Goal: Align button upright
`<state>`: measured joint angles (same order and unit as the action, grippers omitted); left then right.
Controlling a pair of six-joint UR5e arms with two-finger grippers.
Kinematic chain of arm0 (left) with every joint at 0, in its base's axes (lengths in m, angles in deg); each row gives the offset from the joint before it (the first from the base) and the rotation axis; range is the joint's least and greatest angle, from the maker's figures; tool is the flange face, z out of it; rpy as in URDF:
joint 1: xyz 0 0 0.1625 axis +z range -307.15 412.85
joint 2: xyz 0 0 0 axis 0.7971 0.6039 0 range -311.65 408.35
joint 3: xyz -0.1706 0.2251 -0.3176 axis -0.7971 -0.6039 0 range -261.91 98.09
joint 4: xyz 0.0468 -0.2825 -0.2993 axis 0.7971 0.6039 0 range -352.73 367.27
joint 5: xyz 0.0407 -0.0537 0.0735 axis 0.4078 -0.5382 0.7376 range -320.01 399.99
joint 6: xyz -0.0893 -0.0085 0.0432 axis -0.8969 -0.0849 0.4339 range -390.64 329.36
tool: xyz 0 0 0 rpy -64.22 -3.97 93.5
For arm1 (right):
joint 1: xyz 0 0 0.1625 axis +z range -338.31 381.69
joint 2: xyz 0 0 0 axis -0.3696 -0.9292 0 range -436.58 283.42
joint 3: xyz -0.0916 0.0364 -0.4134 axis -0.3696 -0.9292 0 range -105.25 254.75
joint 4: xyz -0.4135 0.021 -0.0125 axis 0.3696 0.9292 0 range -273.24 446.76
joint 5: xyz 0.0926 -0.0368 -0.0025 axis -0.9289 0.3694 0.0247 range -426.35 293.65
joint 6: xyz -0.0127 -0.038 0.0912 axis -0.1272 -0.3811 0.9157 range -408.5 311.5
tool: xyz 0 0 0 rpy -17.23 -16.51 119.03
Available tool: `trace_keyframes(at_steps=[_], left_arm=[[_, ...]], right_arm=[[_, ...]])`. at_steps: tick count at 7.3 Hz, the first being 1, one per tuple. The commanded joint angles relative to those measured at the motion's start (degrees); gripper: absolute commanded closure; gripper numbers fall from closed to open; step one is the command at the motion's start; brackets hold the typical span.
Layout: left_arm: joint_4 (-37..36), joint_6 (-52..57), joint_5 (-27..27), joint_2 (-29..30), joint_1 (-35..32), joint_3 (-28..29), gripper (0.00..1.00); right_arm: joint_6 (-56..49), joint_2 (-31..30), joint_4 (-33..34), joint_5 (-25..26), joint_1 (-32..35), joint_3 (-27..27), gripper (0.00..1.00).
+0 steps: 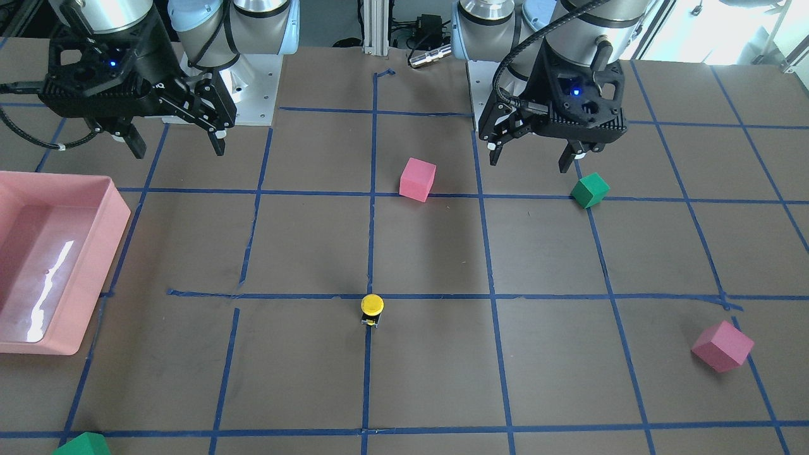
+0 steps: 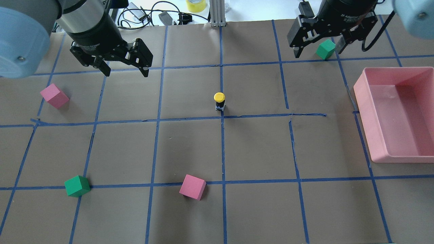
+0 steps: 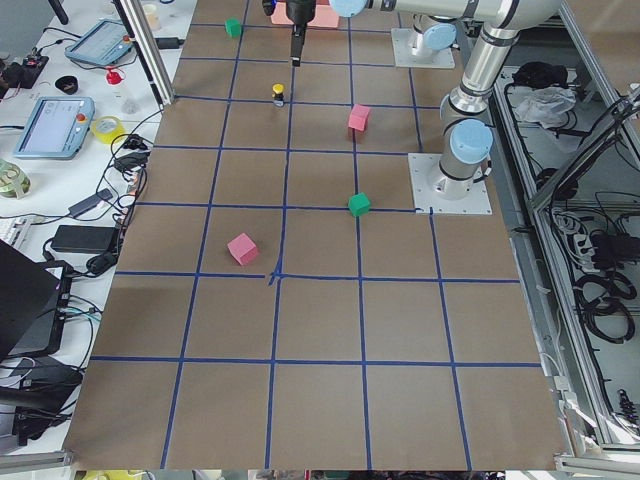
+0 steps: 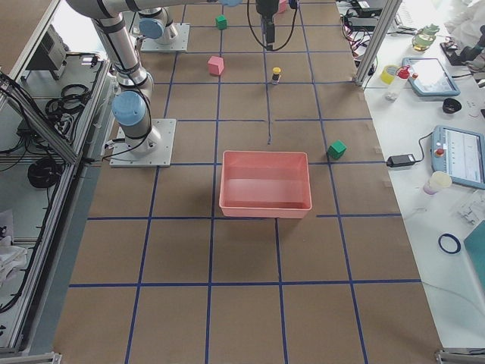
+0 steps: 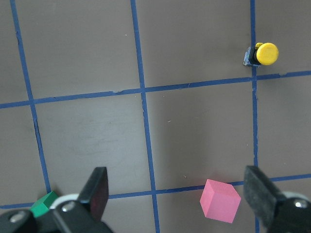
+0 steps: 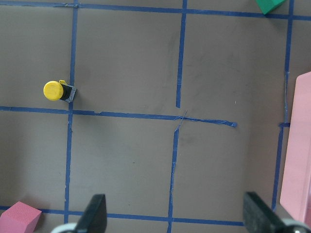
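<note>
Faintly, blurred white lettering (image 2: pixel 349 16) marks the right hand (image 2: pixel 317 53).

Matt brown paper covers the table (image 2: pixel 190 145), crossed by blue tape (image 2: pixel 223 152). The pink bin (image 1: pixel 101 253), nine o'clock of the button (image 1: pixel 371 306), is glossy plastic catching glare. The cubes (image 1: pixel 417 179) look like matt foam; the button's yellow cap, smooth plastic.

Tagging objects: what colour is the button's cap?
Yellow; the button shows best in the wrist views.

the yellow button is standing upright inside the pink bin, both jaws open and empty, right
No: the button stands upright on the table, outside the pink bin, as the overhead view shows. Both the left gripper and right gripper have open, empty jaws.
</note>
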<state>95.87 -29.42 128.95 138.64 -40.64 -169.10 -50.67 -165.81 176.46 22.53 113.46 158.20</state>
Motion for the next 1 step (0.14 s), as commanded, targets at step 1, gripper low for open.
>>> trace_keyframes(at_steps=[1], left_arm=[[0.3, 0.0, 0.1, -0.3, 0.1, -0.2, 0.00]], right_arm=[[0.2, 0.1, 0.0, 0.6, 0.1, 1.9, 0.00]])
